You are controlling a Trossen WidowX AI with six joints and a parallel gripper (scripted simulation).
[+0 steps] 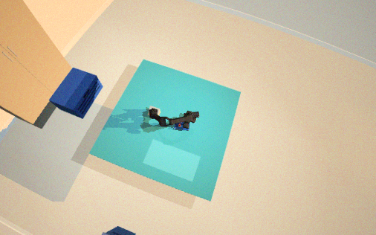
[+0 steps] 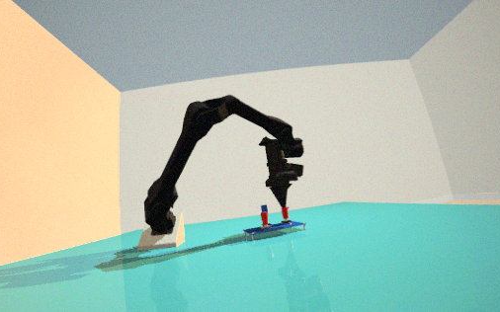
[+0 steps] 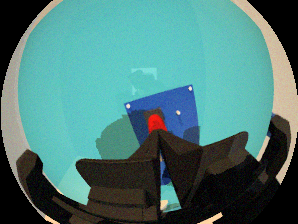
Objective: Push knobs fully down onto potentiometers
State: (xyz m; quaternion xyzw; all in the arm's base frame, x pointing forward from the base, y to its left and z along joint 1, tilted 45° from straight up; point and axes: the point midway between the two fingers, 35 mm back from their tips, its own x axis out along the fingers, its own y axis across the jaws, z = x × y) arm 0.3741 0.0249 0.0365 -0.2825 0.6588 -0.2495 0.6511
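The blue circuit board point(image 2: 276, 228) point(image 3: 177, 97) stands on short legs on the turquoise table. A red knob point(image 2: 285, 213) point(image 3: 156, 122) stands upright over a dark potentiometer toward the board's right end in the exterior view. A second red knob point(image 2: 264, 218) with a blue part on top stands upright to its left. Any gap under either knob is too small to tell. My gripper point(image 2: 285, 205) point(image 3: 157, 133) is shut with nothing visible between its fingers. It points down, with its tips at the top of the right-hand knob, seemingly touching it. In the wrist view the fingers mostly hide the other knob.
The arm's base stands on a pale block point(image 2: 175, 239) at the left in the exterior view, and the arm arches over to the board. A paler rectangle point(image 1: 172, 160) lies on the tabletop. A blue box-like unit point(image 1: 73, 93) stands off the table.
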